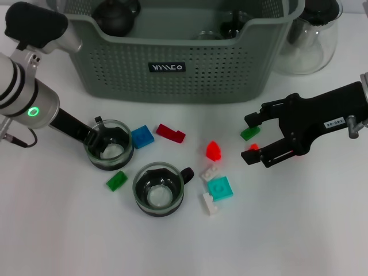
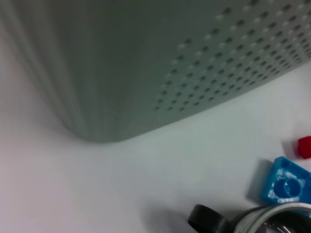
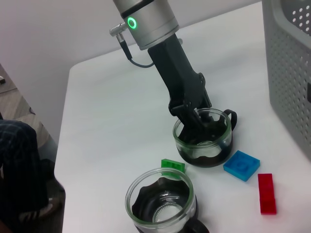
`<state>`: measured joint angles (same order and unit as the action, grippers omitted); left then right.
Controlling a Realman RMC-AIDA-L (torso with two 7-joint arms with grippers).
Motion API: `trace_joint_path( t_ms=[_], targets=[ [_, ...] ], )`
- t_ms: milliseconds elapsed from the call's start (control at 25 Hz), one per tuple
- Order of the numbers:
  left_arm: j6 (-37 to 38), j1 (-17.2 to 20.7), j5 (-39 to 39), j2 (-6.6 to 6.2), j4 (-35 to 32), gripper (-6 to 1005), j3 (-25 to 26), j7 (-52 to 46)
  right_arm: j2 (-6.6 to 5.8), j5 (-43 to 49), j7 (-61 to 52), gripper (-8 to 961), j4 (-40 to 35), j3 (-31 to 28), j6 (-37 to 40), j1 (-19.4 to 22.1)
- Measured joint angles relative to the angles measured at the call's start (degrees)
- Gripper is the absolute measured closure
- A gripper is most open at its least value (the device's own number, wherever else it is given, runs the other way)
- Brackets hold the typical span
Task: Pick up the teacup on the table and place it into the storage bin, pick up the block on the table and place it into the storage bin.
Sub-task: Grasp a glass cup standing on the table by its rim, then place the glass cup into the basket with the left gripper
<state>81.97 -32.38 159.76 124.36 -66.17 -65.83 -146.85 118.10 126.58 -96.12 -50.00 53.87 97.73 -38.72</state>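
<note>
A glass teacup (image 1: 109, 145) with a dark base stands on the white table in front of the grey-green storage bin (image 1: 172, 75). My left gripper (image 1: 94, 137) is closing on its rim, one finger inside and one outside; this also shows in the right wrist view (image 3: 194, 122). A second teacup (image 1: 158, 188) stands nearer the front. Several blocks lie about: blue (image 1: 142, 137), red (image 1: 171, 133), green (image 1: 117, 180) and teal (image 1: 220, 188). My right gripper (image 1: 249, 139) is open, well above the table, with a small green block (image 1: 250, 133) and a small red block (image 1: 253, 148) between its fingers.
A clear glass carafe (image 1: 310, 40) stands right of the bin. A dark teapot (image 1: 115, 16) and glassware lie inside the bin. A small red block (image 1: 213, 150) and white blocks (image 1: 210, 204) lie mid-table. The left wrist view shows the bin wall (image 2: 194, 73) close by.
</note>
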Motion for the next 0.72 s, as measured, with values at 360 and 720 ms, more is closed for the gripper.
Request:
trace_joint_path(
  t_ms=[360, 720],
  targets=[
    [-1.68, 0.22, 0.1, -0.09, -0.28, 880, 0.29, -0.72, -0.06, -0.02, -0.1, 25, -0.04, -0.03, -0.39, -0.03],
    [1.46, 1.22, -1.62, -0.06, -4.67, 942, 0.43, -0.72, -0.42, -0.02, -0.08, 25, 0.0, 0.01, -0.48, -0.04]
  ],
)
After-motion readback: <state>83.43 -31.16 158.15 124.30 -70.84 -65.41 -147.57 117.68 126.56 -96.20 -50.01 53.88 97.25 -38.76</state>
